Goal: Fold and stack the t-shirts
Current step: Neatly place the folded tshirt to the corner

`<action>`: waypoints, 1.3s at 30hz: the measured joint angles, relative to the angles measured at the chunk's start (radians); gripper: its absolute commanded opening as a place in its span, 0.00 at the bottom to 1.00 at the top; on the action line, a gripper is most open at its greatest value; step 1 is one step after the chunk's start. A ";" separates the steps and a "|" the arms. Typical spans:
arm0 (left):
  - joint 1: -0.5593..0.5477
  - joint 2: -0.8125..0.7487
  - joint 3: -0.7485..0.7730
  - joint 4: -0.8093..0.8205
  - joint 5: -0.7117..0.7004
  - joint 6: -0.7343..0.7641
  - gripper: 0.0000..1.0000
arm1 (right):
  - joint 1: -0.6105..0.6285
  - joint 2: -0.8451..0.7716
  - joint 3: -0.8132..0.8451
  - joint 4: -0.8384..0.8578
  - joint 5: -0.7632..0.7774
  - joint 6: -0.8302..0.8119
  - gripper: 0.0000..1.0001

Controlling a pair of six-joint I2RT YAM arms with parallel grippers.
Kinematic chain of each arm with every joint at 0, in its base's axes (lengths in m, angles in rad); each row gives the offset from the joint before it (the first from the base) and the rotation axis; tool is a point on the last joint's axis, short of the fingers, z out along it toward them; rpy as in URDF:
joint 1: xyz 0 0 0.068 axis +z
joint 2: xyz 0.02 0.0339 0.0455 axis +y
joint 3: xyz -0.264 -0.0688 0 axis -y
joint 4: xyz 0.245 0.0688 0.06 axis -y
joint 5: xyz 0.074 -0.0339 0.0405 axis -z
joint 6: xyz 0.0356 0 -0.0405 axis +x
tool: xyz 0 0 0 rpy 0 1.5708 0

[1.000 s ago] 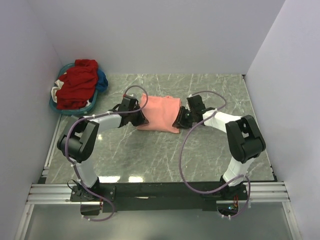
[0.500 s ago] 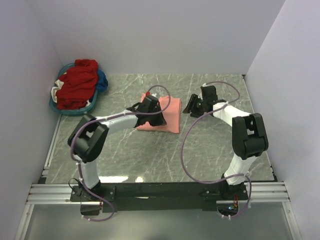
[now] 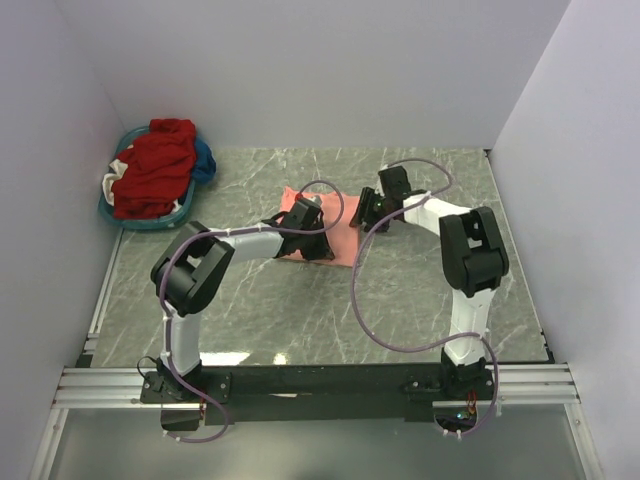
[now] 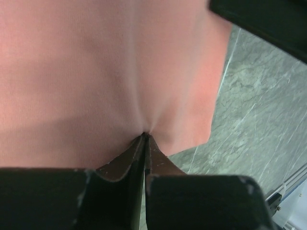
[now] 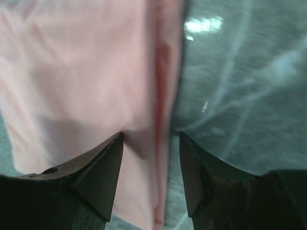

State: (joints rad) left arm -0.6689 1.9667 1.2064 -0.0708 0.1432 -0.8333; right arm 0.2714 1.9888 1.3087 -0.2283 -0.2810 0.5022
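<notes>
top view: you have a teal basket [image 3: 108, 214] in the far left corner of the table [image 3: 400, 300], against the wall. it is heaped with a red garment [image 3: 152, 170]; a blue garment [image 3: 204, 160] shows at its right side and a bit of white cloth at its left rim. the pink t-shirt [image 3: 345, 240] lies on the marble mid-table, well apart from the basket. your left gripper [image 3: 312, 235] sits over the shirt's middle and your right gripper [image 3: 366, 210] is at its right edge.

left wrist view: the left gripper [image 4: 145, 139] has its jaws pressed together, pushing down on the pink t-shirt [image 4: 96, 62], with creases running out from the tips. bare table [image 4: 254, 110] shows to the right, and a dark shape crosses the upper right corner; you cannot tell what it is.

right wrist view: the right gripper [image 5: 149, 141] has its jaws spread, gripping nothing, with the folded edge of the pink t-shirt [image 5: 72, 72] running between the fingertips. table [image 5: 230, 72] lies to the right.

against the earlier frames: a second ago the shirt lay just as wide, with a gripper at each end. since then the left gripper has crossed toward the right. half a second ago the right gripper stood off the cloth; now it is back at the edge. the basket and its load have not changed.
</notes>
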 measured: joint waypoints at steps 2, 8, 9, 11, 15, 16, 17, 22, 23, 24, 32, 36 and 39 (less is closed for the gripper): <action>0.000 -0.006 0.000 -0.007 -0.002 0.000 0.10 | 0.015 0.032 0.034 -0.011 0.010 0.002 0.57; 0.000 -0.046 0.000 -0.048 -0.010 0.001 0.10 | 0.046 0.060 0.079 -0.043 0.073 0.008 0.42; 0.000 -0.058 0.000 -0.056 -0.010 0.001 0.11 | 0.048 0.061 0.082 -0.048 0.083 0.010 0.33; 0.000 -0.087 0.000 -0.072 -0.010 0.000 0.10 | 0.054 0.064 0.084 -0.056 0.106 0.018 0.12; 0.000 -0.166 -0.001 -0.100 -0.014 0.000 0.11 | 0.068 0.069 0.096 -0.079 0.150 0.049 0.00; 0.000 -0.192 -0.002 -0.106 -0.017 0.001 0.12 | 0.071 0.070 0.100 -0.087 0.165 0.058 0.00; 0.000 -0.224 -0.004 -0.114 -0.021 0.002 0.13 | 0.071 0.070 0.101 -0.093 0.179 0.071 0.00; 0.000 -0.382 -0.022 -0.154 -0.049 0.013 0.14 | 0.063 0.066 0.105 -0.116 0.221 0.146 0.00; 0.000 -0.409 -0.023 -0.162 -0.055 0.018 0.14 | 0.055 0.064 0.105 -0.125 0.230 0.163 0.00; 0.000 -0.428 -0.023 -0.167 -0.060 0.023 0.14 | 0.045 0.061 0.105 -0.134 0.239 0.177 0.00; 0.000 -0.553 -0.064 -0.214 -0.071 0.052 0.13 | -0.117 0.055 0.207 -0.364 0.434 0.308 0.00; 0.000 -0.610 -0.103 -0.235 -0.071 0.055 0.13 | -0.213 0.006 0.166 -0.452 0.539 0.407 0.00; 0.000 -0.645 -0.124 -0.243 -0.070 0.056 0.12 | -0.293 -0.085 0.041 -0.483 0.563 0.474 0.00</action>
State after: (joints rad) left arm -0.6693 1.3212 1.0828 -0.3141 0.0734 -0.7769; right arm -0.0219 1.9041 1.3499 -0.7116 0.2825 0.9760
